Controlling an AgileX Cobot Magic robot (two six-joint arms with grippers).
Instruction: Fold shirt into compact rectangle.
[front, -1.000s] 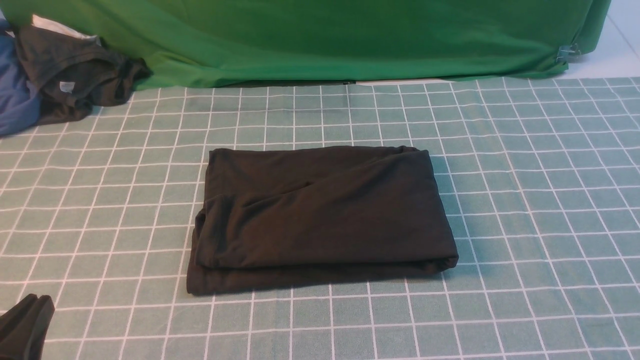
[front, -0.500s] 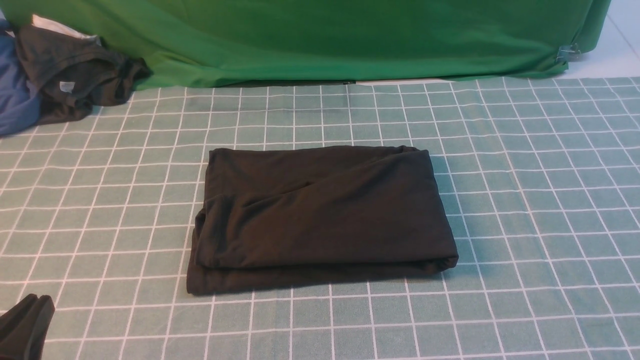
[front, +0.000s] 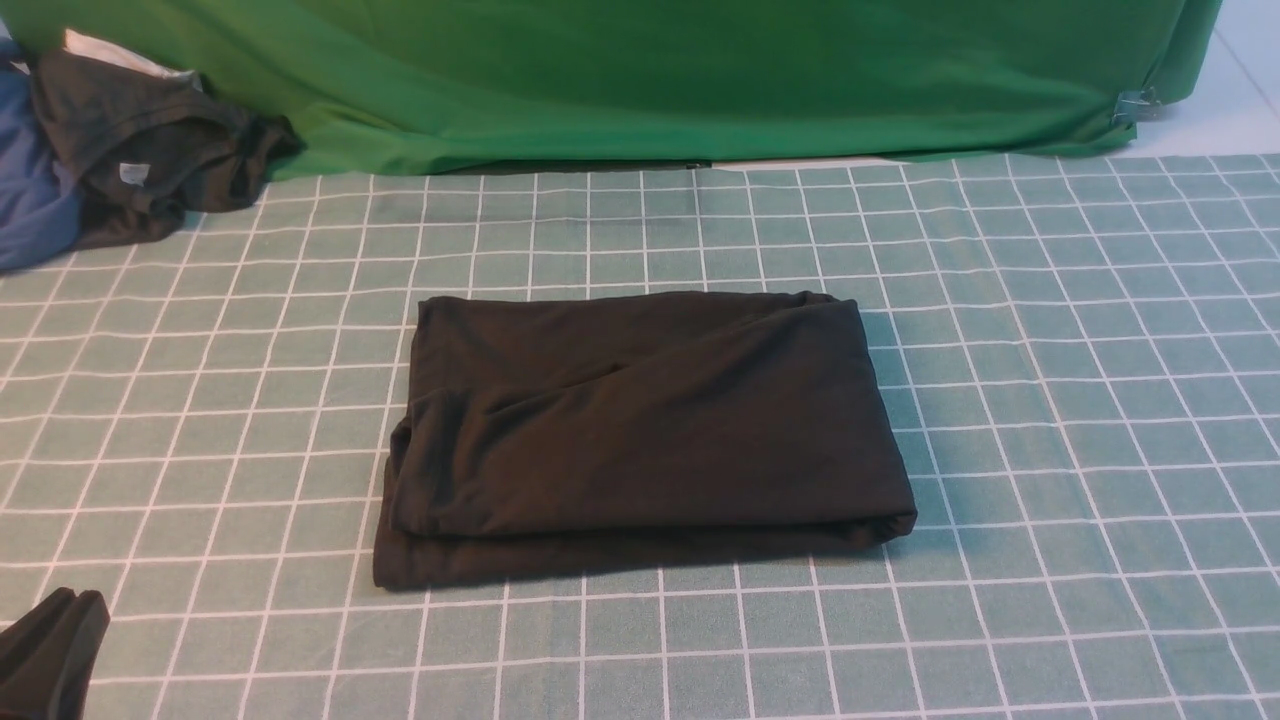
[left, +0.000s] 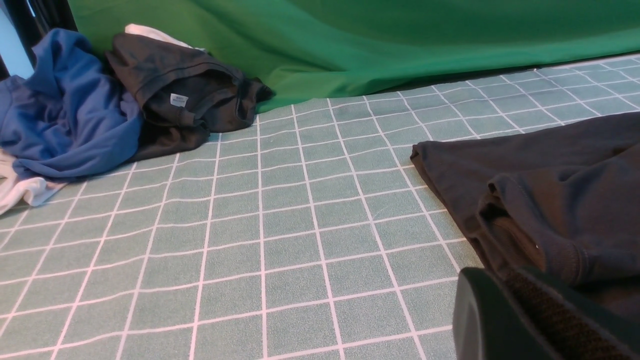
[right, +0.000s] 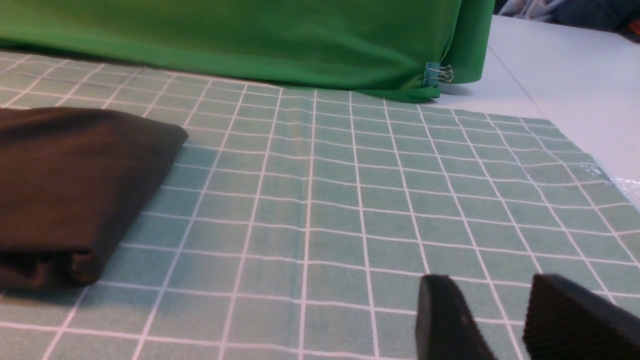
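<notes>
The black shirt (front: 640, 430) lies folded into a rough rectangle in the middle of the checked tablecloth, with layered edges along its left and near sides. It also shows in the left wrist view as the shirt (left: 550, 170) and in the right wrist view as the shirt (right: 65, 175). My left gripper (front: 55, 650) sits at the near left corner, apart from the shirt. In its own view the left gripper (left: 500, 285) is shut with nothing in it. My right gripper (right: 492, 292) is out of the front view. It hovers open over bare cloth to the right of the shirt, holding nothing.
A dark grey garment (front: 150, 150) with a small white tag and a blue garment (front: 30, 200) are heaped at the far left corner. A green backdrop cloth (front: 650, 70) hangs along the back, held by a clip (front: 1135, 105). The bare white table (right: 565, 75) begins past the tablecloth's right edge.
</notes>
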